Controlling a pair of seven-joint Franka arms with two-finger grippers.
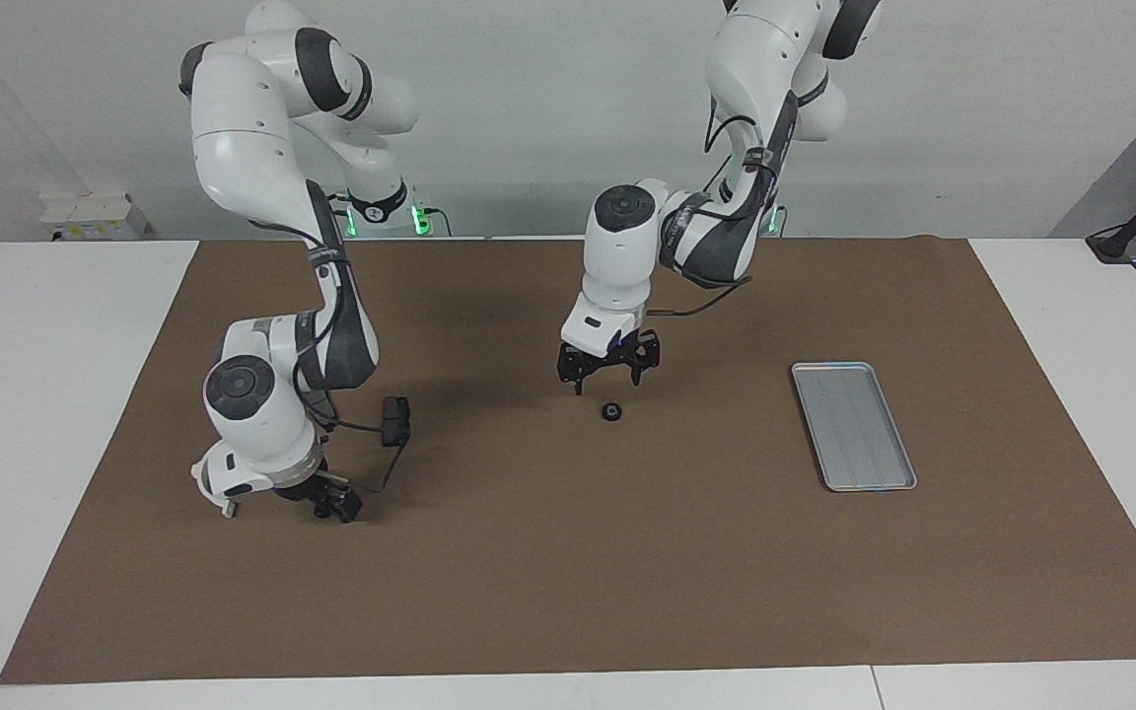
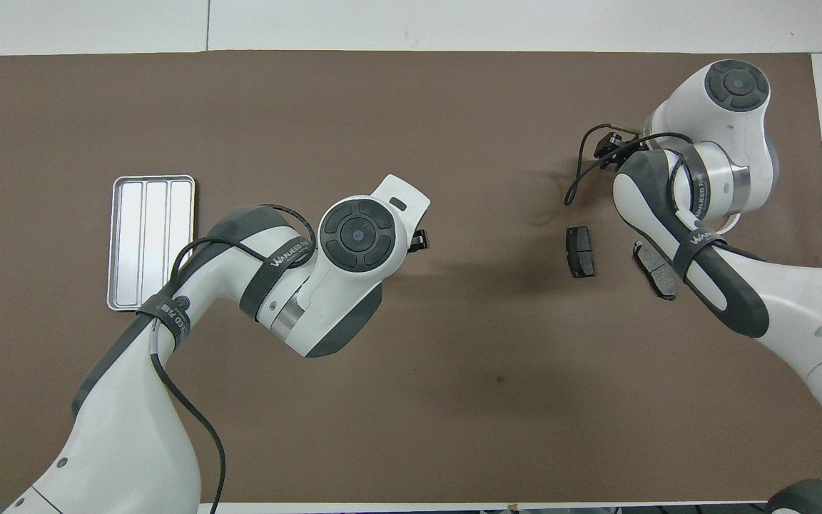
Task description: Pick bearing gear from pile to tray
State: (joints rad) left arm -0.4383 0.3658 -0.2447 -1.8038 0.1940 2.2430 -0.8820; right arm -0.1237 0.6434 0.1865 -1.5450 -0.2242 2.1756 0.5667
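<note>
A big brown mat covers most of a white table, and a plain pale wall stands at the robots' edge of the table. The mat looks flat and dull, like thick paper or felt. Toward the left arm's end of the table lies the tray, a small silver metal tray with rounded corners, a raised rim and long faint ridges in its base; nothing lies in it. In the middle of the mat sits a small black round piece, shaped like a little ring. The left gripper hangs low just over the mat, right above that round piece, and its black fingers are spread apart with nothing between them. Toward the right arm's end of the table are two dark grey pads, flat and a bit curved, lying near each other; one is partly hidden under the right arm. The right gripper is down low near the mat, toward the edge away from the robots, and I cannot tell if its fingers are apart or together. Both arms are smooth white with dark grey joints and thin black cables.
</note>
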